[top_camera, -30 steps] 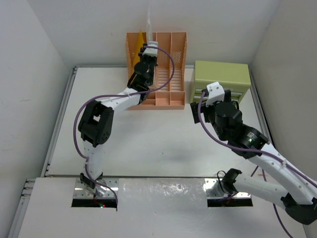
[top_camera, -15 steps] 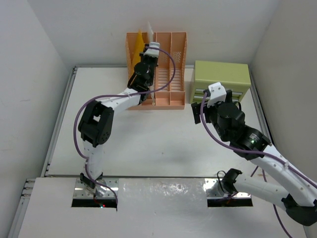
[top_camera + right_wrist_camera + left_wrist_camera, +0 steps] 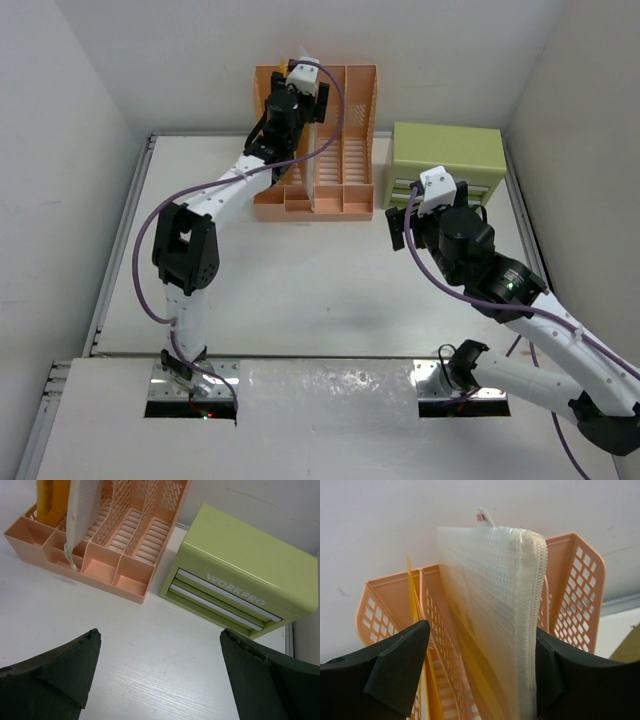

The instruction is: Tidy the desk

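- Lying flat under both arms and walled in white on three sides: the white counter [image 3: 300, 290], thin metal rails running along its edges.
- Standing at the counter's far edge against the back wall: a peach file rack [image 3: 345, 150], with a green drawer box [image 3: 447, 150] near its right side and a gap showing between the two.
- Showing two shut drawer fronts on that box, lettered WORKPRO.
- Reaching over the rack with the left fingers [image 3: 299, 62], parted and straddling a translucent mesh pouch [image 3: 490, 605]. Leaving a gap on one side, with the zip edge lying just beside or against the black rubber on the other, impossible to tell which. Not clamping it.
- Sitting upright in the rack's second slot from the left: that pouch, with a yellow folder [image 3: 52, 495] filling the leftmost slot beside it.
- Hovering above bare counter in front of the drawer box with the right fingers [image 3: 159, 642], spread wide and holding nothing.
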Controlling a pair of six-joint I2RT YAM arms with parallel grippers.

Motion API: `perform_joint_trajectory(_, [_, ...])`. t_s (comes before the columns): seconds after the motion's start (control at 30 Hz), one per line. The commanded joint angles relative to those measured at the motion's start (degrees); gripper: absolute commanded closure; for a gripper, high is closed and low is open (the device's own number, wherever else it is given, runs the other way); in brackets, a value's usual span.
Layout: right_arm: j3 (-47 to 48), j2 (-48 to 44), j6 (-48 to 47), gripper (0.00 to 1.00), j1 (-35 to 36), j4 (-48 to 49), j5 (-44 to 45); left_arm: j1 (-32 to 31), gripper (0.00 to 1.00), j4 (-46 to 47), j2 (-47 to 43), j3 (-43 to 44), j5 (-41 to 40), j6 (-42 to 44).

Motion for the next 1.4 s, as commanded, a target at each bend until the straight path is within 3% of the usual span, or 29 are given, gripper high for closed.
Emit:
perform_joint_trajectory(0.0, [0.4, -0.4, -0.5, 0.01, -0.1, 1.1, -0.3, 0.5, 0.29, -8.2, -3.4, 4.6, 3.8, -2.6])
perform_joint_trajectory(0.33, [-0.9, -0.2, -0.9, 0.01, -0.1, 1.0, -0.4, 0.4, 0.25, -24.3, -5.0, 15.8, 16.0, -6.9])
perform_joint_trajectory(0.53, [-0.9, 0.2, -0.7, 0.01, -0.1, 1.2, -1.2, -0.3, 0.22, -27.8, -5.0, 16.1, 10.3, -6.7])
perform_joint_trajectory(0.7, [-0.9, 0.4, -0.7, 0.01, -0.1, 1.5, -1.7, -3.3, 0.1, -26.3, -5.2, 10.2, 8.0, -3.5])
perform_joint_trajectory(0.73, [-0.8, 0.6, -0.6, 0.01, -0.1, 1.5, -1.8, -3.7, 0.03, -26.1, -5.1, 9.7, 8.4, -2.7])
perform_joint_trajectory(1.07, [-0.9, 2.1, 0.1, 0.01, 0.0, 2.0, -2.8, -5.0, 0.01, -22.1, -0.1, 10.7, 5.1, -1.1])
perform_joint_trajectory(1.17, [-1.0, 2.2, 0.2, 0.01, 0.0, 1.9, -2.9, -5.1, 0.08, -20.6, 2.8, 12.3, 1.6, 0.1])
perform_joint_trajectory(1.2, [-1.1, 2.1, 0.2, 0.01, -0.1, 1.9, -2.8, -5.1, 0.23, -20.3, 3.5, 12.7, 0.6, 0.1])
perform_joint_trajectory(1.27, [-1.1, 2.0, 0.1, 0.01, 0.0, 1.7, -2.7, -5.0, 0.41, -20.0, 5.4, 13.6, -0.1, 0.2])
perform_joint_trajectory(1.33, [-1.2, 1.8, 0.1, 0.01, -0.1, 1.8, -2.7, -5.0, 0.49, -19.4, 6.5, 14.0, -0.8, 0.4])
perform_joint_trajectory(1.37, [-1.3, 1.7, 0.2, 0.01, -0.1, 1.7, -2.5, -5.1, 0.58, -19.4, 6.6, 14.1, -1.1, 0.4])
